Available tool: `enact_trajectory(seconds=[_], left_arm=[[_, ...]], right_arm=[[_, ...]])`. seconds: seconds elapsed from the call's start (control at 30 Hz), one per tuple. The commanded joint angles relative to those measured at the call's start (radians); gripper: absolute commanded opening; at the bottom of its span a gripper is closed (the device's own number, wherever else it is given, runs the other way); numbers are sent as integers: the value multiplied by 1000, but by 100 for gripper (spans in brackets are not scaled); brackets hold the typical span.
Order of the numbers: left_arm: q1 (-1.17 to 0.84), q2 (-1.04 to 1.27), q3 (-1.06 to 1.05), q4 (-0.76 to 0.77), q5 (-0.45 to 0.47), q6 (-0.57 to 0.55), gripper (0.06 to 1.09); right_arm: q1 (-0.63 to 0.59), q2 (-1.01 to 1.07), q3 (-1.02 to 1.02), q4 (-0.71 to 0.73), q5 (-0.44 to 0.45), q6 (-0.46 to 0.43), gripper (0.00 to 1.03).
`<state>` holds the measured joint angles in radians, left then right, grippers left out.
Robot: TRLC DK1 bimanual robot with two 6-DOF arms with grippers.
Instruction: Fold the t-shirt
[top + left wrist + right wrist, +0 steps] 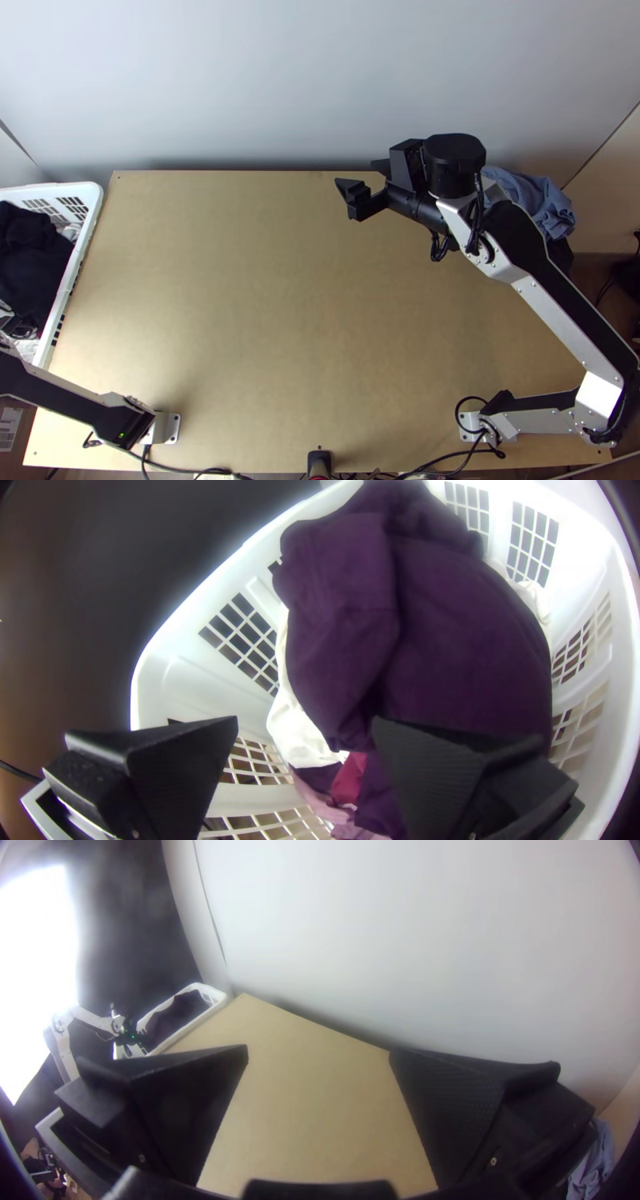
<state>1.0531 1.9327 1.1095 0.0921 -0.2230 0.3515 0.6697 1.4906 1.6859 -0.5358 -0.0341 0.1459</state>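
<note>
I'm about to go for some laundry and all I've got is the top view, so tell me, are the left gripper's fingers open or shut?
Observer: Open. The left gripper has its fingers wide apart over the white laundry basket, with no cloth pinched between them.
Operator: The cloth on top looks nearly black to me. What colour is it up close?
Observer: Deep purple. It's a bunched garment; I can't tell whether it's a t-shirt.
Operator: Any brighter cloth poking out from under it?
Observer: Yes, a crimson cloth next to a pale pink cloth.
</note>
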Motion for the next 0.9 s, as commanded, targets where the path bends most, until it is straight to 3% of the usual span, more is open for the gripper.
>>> enact_trajectory(seconds=[0.0,0.3,0.43,0.5,0.53,0.57,0.87], left_arm=[[-18,75,27,18,-6,-26,104],[-48,152,69,116,10,-101,104],[-33,207,139,83,10,-114,101],[-27,221,148,87,10,-103,78],[-24,221,151,104,8,-105,56],[-18,195,174,66,10,-108,9],[-15,-26,122,-55,31,-101,10]], right_arm=[[5,2,8,0,11,1,99],[5,13,28,-20,30,1,99],[-1,10,23,-30,36,1,99],[-5,7,23,-35,42,1,99],[-9,7,23,-39,42,1,99],[-21,3,9,-41,43,1,99],[-27,-3,-31,-39,45,1,99]])
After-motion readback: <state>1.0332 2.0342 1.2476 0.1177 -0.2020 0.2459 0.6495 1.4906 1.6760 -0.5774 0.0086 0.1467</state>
